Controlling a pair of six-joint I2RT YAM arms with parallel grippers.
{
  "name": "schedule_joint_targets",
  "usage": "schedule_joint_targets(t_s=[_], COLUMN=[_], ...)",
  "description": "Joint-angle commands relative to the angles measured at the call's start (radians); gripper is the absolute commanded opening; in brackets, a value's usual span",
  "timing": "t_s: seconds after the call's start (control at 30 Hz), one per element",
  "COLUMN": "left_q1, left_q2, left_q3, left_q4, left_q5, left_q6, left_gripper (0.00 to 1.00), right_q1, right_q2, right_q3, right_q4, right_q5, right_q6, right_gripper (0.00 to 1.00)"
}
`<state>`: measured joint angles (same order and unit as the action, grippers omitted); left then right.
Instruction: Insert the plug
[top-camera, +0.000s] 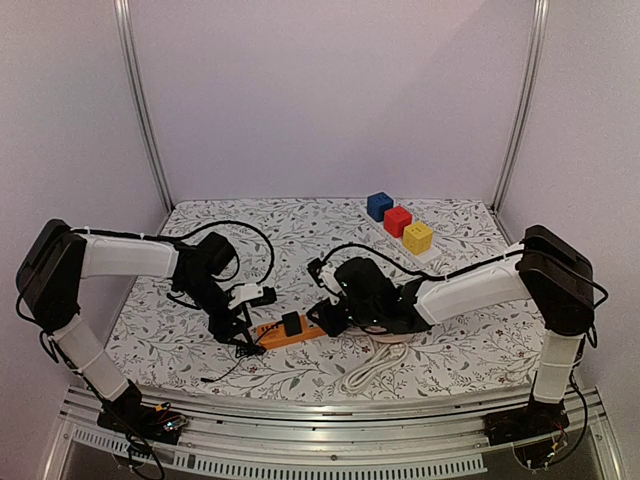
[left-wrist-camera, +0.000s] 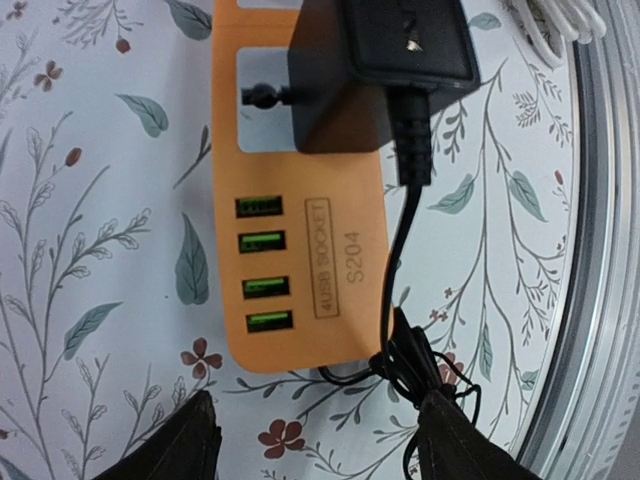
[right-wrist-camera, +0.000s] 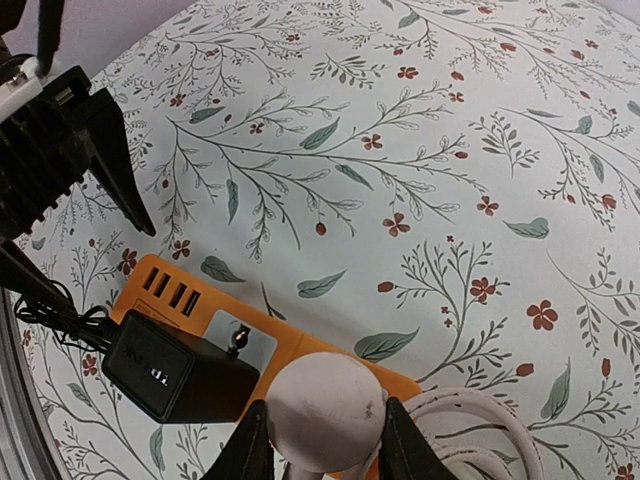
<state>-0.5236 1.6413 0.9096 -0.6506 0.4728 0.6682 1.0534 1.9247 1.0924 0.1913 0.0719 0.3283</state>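
Orange power strip (left-wrist-camera: 300, 250) lies flat on floral tabletop (right-wrist-camera: 420, 130), lower centre of overhead view. Boxy black plug (right-wrist-camera: 175, 375) sits on strip socket, looks seated; depth uncertain. Closed right claw (right-wrist-camera: 322, 418) pinches white round piece (right-wrist-camera: 325, 395) at strip's cord end, likely bracing it. Empty left claw (left-wrist-camera: 315, 415) is spread wide below USB end, black cable (left-wrist-camera: 400, 250) touching one finger.
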Motion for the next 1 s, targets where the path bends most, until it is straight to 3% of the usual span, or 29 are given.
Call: schedule_joint_targets(t_s=[0.0,0.43,0.73,0.83,0.97], left_q1=[-0.012,-0.014,-0.016,-0.016,-0.016], left_q2=[-0.016,-0.022,-0.080,-0.106,-0.116], left_q3=[-0.008,-0.010,-0.055,-0.056,-0.051], left_q4=[0.003,0.003,0.011,0.004,-0.006], left_q5=[0.028,0.066,0.092,0.091,0.071], left_q6=[-0.007,-0.015,-0.005,0.005,0.022], left_gripper=[0.68,0.68,0.69,0.69,0.71], right_q1=[0.039,0.049,0.028,0.014,-0.046], right_q2=[-0.042,-0.110,-0.177,-0.173,-0.174], right_q3=[-0.035,-0.021,0.010,0.012,-0.037], right_q4=[-0.017,-0.002,-0.107,-0.083,-0.002], right_q5=[0.089,0.084,0.034,-0.044,-0.316], right_q6=[0.078,0.157,0.281,0.274,0.170], right_gripper=[0.00,0.00,0.00,0.00,0.00])
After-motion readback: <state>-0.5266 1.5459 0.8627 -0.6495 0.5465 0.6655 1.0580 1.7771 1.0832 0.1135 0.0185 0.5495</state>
